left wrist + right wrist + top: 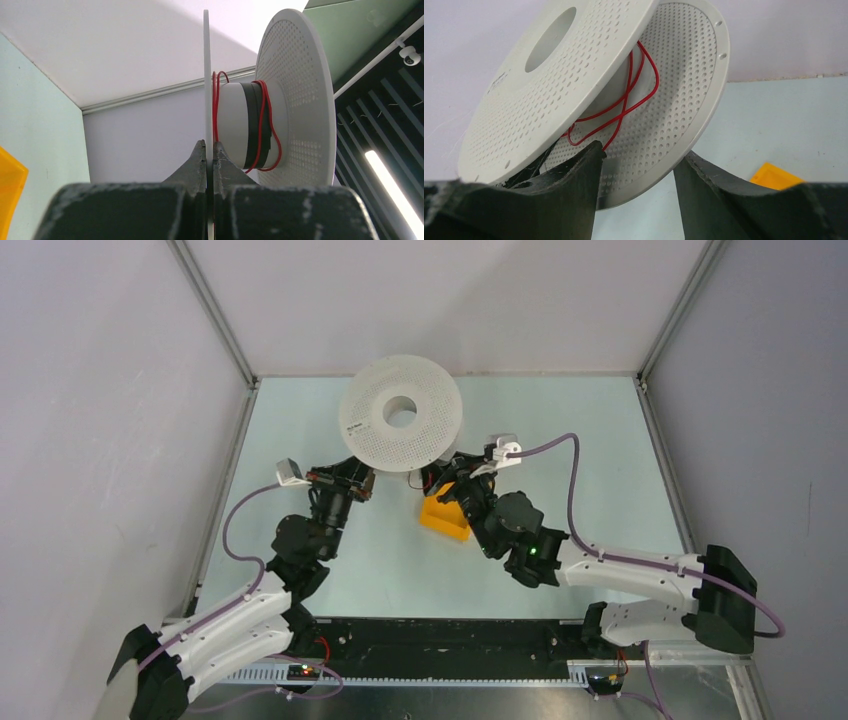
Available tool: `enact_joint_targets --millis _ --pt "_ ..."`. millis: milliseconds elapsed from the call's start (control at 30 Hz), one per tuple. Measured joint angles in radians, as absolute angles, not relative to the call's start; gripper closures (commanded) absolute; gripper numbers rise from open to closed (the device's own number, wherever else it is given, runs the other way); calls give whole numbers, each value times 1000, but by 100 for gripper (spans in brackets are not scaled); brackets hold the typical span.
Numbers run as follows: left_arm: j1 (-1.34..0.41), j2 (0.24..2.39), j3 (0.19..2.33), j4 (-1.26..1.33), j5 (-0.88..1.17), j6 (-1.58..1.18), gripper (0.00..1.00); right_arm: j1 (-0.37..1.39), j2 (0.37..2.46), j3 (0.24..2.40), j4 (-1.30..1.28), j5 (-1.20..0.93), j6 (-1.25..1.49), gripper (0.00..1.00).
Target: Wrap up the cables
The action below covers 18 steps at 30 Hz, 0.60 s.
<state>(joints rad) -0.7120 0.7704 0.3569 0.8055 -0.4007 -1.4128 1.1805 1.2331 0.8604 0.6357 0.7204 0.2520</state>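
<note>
Only a few slack loops of the cables [216, 107] are laid around the spool [400, 412] hub (much winding is judged left). Its flange is clamped by the left gripper [210, 150]. The right gripper [639, 165] is held beside it, jaws apart.

The spool [400, 412] sits by the middle of the tabletop's [600, 470] far edge. The cables [264, 120] loop round its hub, between its two flanges. The left hand [362, 482] is at its near-left rim, fingers pressed on either side of one flange. The right hand [438, 477] is at its near-right rim, above a tray [447, 518].
</note>
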Motion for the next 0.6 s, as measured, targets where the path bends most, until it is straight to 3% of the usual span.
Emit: enact_joint_targets --millis 367,600 --pt "-692 778 351 789 -382 -1386 100 1182 1083 804 470 691 245 43" --pt "-682 778 339 755 -381 -1360 100 1134 901 775 320 542 229 45"
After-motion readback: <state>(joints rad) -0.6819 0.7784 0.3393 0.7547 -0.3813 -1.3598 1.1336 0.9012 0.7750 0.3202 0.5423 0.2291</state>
